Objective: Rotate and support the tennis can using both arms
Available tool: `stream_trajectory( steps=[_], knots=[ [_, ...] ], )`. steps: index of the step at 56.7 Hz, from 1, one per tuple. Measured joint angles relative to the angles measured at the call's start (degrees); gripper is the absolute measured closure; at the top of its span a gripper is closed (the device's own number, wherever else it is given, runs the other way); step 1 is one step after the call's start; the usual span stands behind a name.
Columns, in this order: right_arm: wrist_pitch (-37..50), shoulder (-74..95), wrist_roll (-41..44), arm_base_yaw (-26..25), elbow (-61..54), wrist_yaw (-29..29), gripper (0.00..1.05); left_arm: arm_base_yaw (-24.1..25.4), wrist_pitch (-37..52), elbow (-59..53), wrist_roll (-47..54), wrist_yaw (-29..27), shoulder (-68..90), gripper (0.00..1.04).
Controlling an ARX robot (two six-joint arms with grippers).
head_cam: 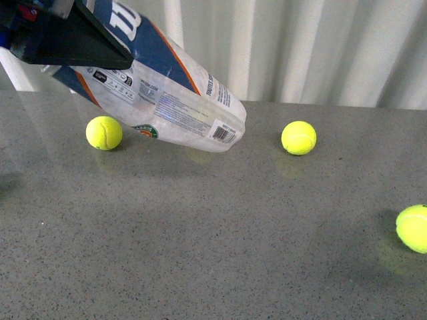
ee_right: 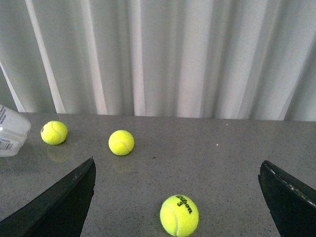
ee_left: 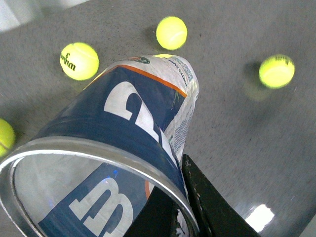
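The tennis can (head_cam: 167, 87) hangs tilted above the grey table, its clear closed end low near the middle and its open end up at the far left. My left gripper (head_cam: 73, 40) is shut on that upper end. In the left wrist view the silver rim of the tennis can (ee_left: 98, 148) fills the lower left of the frame, and my left gripper (ee_left: 180, 207) has one jaw inside the rim and one outside. My right gripper (ee_right: 177, 163) stands wide open low over the table, holding nothing. The can's clear end (ee_right: 12, 133) shows only at the edge of the right wrist view.
Four tennis balls lie on the table (head_cam: 220, 253): two (head_cam: 104, 133) under the can, one (head_cam: 299, 138) right of its low end, one (head_cam: 413, 228) at the right edge. A ball (ee_right: 179, 215) lies between my right fingers. White curtains (head_cam: 300, 47) close the back.
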State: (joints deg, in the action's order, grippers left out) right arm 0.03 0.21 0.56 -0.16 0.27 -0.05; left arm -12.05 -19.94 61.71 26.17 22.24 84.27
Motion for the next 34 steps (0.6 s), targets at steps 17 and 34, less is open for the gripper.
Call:
stream_trajectory(
  steps=[17,34],
  knots=[
    [0.00,0.00,0.00,0.02,0.00,-0.02,0.07,-7.89,-24.04,13.92,44.63,-13.33,4.70,1.01],
    [0.00,0.00,0.00,0.00,0.00,0.00,0.07,-13.86,-34.38,25.70,52.89,-17.66,16.22,1.01]
  ],
)
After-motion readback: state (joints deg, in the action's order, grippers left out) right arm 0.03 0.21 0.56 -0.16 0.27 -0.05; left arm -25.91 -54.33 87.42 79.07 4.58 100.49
